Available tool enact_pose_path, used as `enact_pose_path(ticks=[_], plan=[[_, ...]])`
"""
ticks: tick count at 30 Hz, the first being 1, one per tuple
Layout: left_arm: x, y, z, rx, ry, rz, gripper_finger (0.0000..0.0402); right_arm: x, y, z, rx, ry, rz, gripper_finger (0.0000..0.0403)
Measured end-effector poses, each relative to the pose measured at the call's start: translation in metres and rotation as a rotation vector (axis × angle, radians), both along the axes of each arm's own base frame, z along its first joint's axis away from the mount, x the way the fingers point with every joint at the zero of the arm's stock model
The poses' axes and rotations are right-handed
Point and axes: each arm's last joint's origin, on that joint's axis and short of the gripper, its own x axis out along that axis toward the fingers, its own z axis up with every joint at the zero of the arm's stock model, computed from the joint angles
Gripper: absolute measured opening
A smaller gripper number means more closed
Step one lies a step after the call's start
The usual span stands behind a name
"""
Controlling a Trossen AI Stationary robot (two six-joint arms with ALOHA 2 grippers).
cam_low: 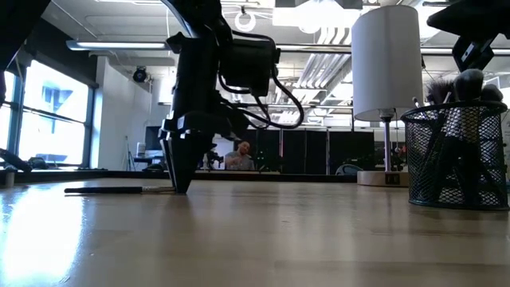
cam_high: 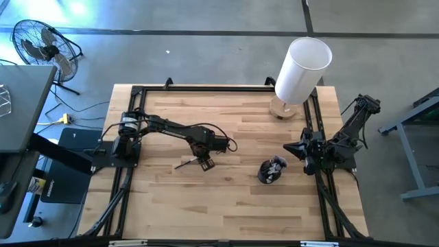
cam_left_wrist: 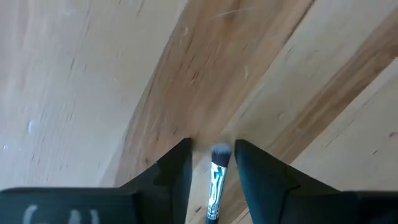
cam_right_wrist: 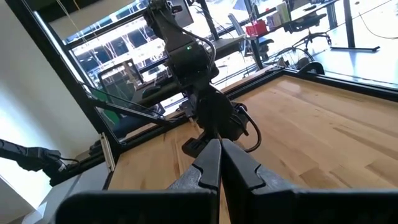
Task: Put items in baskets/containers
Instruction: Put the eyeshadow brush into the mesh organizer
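The left tool (cam_high: 204,163) is down at the worktop (cam_high: 233,206) near its middle, its two fingers pointing at the wood and parted a little, with one makeup brush (cam_left_wrist: 217,180) lying in the gap between them. In the left wrist view the pale bristle tip and shiny ferrule sit between the fingers, neither of which clearly touches it, so the brush looks bracketed rather than gripped. It lies flat on the wood; in the high view its dark handle (cam_high: 184,164) sticks out from the tool toward the left arm's base.

The brush should be very light, thin and stiff along the handle, with a soft tip that would bend if squeezed. The smooth, narrow handle could roll or slip, so the ferrule or the handle just behind it seems the best place to take hold, low against the wood.

The black mesh cup (cam_low: 454,158) stands well apart toward the right arm, already bristling with brushes; they overlap too much to count. I count one brush loose on the worktop, one cup, and one tall white cylinder (cam_high: 302,70) on a wooden base at the far edge.

The right tool (cam_right_wrist: 219,163) waits, pressed closed and empty, at the right edge near the cup
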Motion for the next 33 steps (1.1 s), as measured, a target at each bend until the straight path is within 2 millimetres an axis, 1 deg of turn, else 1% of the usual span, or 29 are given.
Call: enact_pose_path(ticks=[3, 6, 7, 9, 13, 15, 17, 19, 22, 24, 26, 28, 31, 33], plan=[[0.001, -0.001, -0.001, -0.025, -0.009, -0.034, 0.0089, 0.000, 0.000, 0.000, 0.003, -0.002, 0.000, 0.0000], [0.002, -0.001, -0.001, -0.039, -0.018, -0.083, 0.0023, 0.000, 0.000, 0.000, 0.004, -0.003, 0.000, 0.0000], [0.002, -0.001, -0.001, -0.039, -0.019, -0.091, 0.0012, 0.000, 0.000, 0.000, 0.004, -0.003, 0.000, 0.0000], [0.002, -0.002, 0.000, -0.045, -0.020, -0.096, 0.0011, 0.000, 0.000, 0.000, 0.004, -0.003, 0.000, 0.0000], [0.006, -0.004, 0.007, -0.066, -0.013, -0.100, 0.0004, 0.000, 0.000, 0.000, 0.005, -0.003, 0.009, 0.0000], [0.009, -0.008, 0.012, -0.042, -0.014, -0.114, 0.0003, 0.000, 0.000, 0.000, 0.006, -0.003, 0.015, 0.0000], [0.012, -0.014, 0.023, -0.026, -0.054, -0.126, 0.0002, 0.000, 0.000, 0.000, 0.008, -0.003, 0.016, 0.0000], [0.024, -0.021, 0.045, -0.021, -0.193, -0.142, 0.0001, 0.000, 0.000, 0.000, 0.030, -0.006, 0.015, 0.0000], [0.033, -0.026, 0.087, -0.024, -0.410, -0.137, 0.0001, 0.000, 0.001, 0.000, 0.032, -0.006, 0.017, 0.0000], [0.040, -0.028, 0.111, -0.007, -0.558, -0.135, 0.0001, 0.000, 0.001, 0.000, 0.032, -0.006, 0.017, 0.0000], [0.059, -0.029, 0.135, 0.008, -0.796, -0.131, 0.0001, 0.000, 0.001, 0.000, 0.029, -0.004, 0.019, 0.0000], [0.066, -0.032, 0.156, 0.029, -0.943, -0.152, 0.0000, 0.000, 0.001, 0.000, 0.031, -0.005, 0.022, 0.0000], [0.079, -0.037, 0.194, 0.078, -1.269, -0.199, 0.0000, 0.001, 0.002, 0.000, 0.024, -0.001, 0.042, 0.0000], [0.084, -0.038, 0.209, 0.096, -1.443, -0.215, 0.0000, 0.001, 0.002, 0.000, 0.024, 0.001, 0.055, 0.0000]])
